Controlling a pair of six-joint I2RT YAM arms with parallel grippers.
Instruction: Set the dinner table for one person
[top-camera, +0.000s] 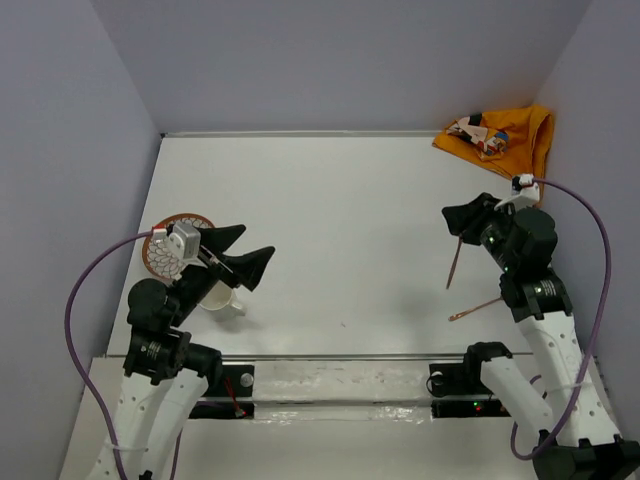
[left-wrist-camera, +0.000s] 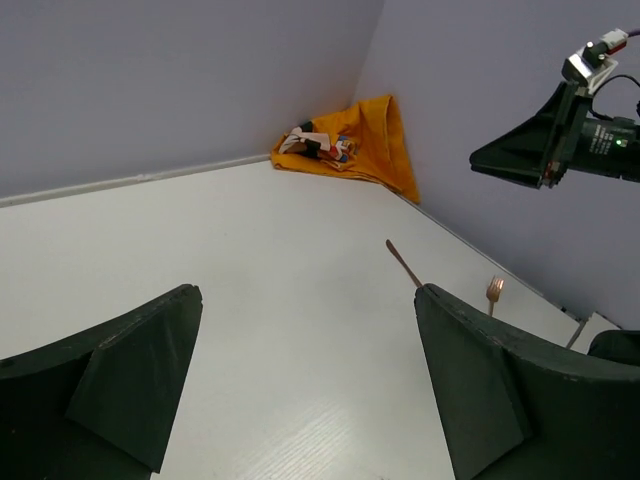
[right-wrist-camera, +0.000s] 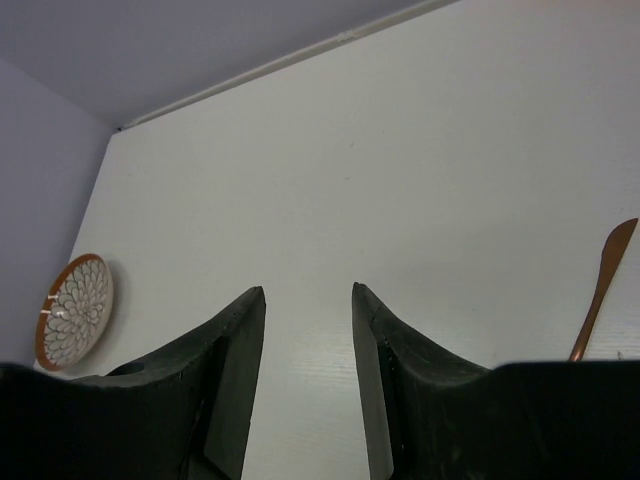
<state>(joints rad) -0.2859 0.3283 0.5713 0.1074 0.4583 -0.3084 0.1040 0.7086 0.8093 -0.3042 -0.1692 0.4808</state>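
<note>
The white dinner table (top-camera: 330, 200) carries an orange-rimmed patterned plate (top-camera: 178, 246) at the left and a white cup (top-camera: 220, 298) beside it. A copper knife (top-camera: 455, 263) and a copper fork (top-camera: 476, 309) lie at the right. My left gripper (top-camera: 252, 243) is open and empty, above the table just right of the plate and cup. My right gripper (top-camera: 452, 222) is open and empty, above the knife's far end. The left wrist view shows the wide-open left gripper (left-wrist-camera: 308, 295), the knife (left-wrist-camera: 403, 262) and the fork (left-wrist-camera: 493, 292). The right wrist view shows the right gripper (right-wrist-camera: 307, 292), the plate (right-wrist-camera: 75, 310) and the knife (right-wrist-camera: 600, 290).
A crumpled orange cartoon-print cloth (top-camera: 495, 138) lies in the far right corner against the wall and shows in the left wrist view (left-wrist-camera: 350, 140). Grey walls close the table on three sides. The arm bases stand at the near edge.
</note>
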